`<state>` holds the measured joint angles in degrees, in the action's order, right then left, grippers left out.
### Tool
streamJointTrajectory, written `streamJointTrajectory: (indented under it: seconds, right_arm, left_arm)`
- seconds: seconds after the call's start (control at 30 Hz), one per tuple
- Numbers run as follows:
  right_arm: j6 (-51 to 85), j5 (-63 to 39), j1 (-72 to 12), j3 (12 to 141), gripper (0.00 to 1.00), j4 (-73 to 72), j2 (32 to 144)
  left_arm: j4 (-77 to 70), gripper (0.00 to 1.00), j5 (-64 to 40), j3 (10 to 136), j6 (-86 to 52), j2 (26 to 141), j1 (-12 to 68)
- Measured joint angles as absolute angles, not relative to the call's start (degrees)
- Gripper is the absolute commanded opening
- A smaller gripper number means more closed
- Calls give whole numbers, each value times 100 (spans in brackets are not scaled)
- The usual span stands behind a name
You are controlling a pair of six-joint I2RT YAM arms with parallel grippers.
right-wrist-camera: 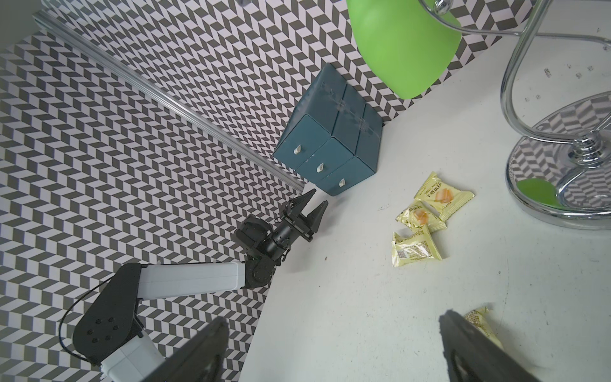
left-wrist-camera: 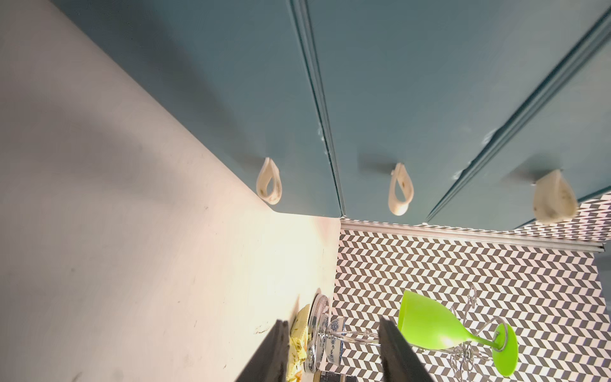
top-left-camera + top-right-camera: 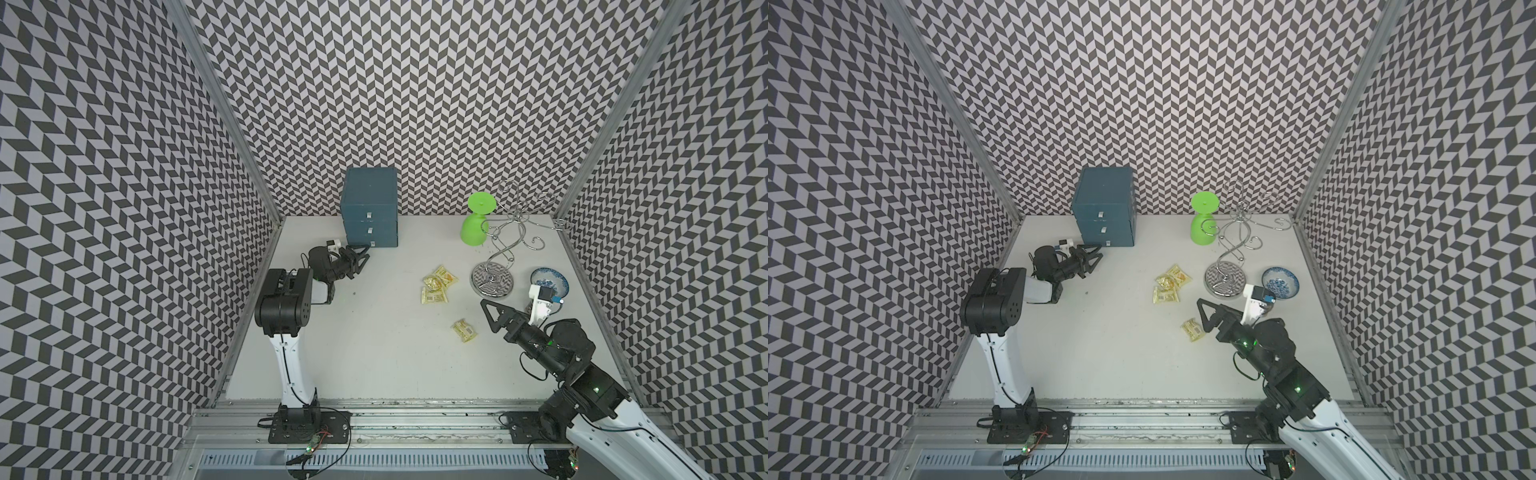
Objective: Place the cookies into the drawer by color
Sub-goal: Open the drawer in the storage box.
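left pincer at the shut drawer, right pincer beside one cookie

in both top views the left arm is folded low over the desk (image 3: pixel 374 365). the left pincer (image 3: pixel 365 254) (image 3: pixel 1096 254) points at the lowest front of the drawer (image 3: pixel 370 208) (image 3: pixel 1104 208), just beside its pull tab (image 3: pixel 372 244). the right arm reaches in from the near right corner. the right pincer (image 3: pixel 490 312) (image 3: pixel 1204 312) is turned on its side, and a single yellow cookie (image 3: pixel 464 330) (image 3: pixel 1192 329) lies on the desk just beside it. three yellow cookies (image 3: pixel 436 284) (image 3: pixel 1169 286) lie together farther back, well apart from the drawer.

in the left wrist view the jaws stand partly apart with nothing between them, and all three drawer fronts look shut.

in the right wrist view the jaws stand wide and empty. one finger (image 1: pixel 469 344) partly hides the single yellow cookie.
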<state>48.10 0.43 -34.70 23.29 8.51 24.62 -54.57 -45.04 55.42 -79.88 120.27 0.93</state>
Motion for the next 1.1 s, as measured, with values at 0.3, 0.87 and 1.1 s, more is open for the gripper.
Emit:
streamJointTrajectory:
  seconds: [0.3,0.87,1.1]
  right_arm:
    - [4812,51,-3470,2329,100,851,2504]
    - [4812,67,-3470,2329,100,854,2655]
    - [4812,84,-3472,2329,100,891,2571]
  left_arm:
    - [-5850,79,-4442,5780,-7738,12720,200]
    - [-6536,49,-4209,6823,-8160,13743,228]
    - [-6582,30,-4128,7269,-8239,14057,248]
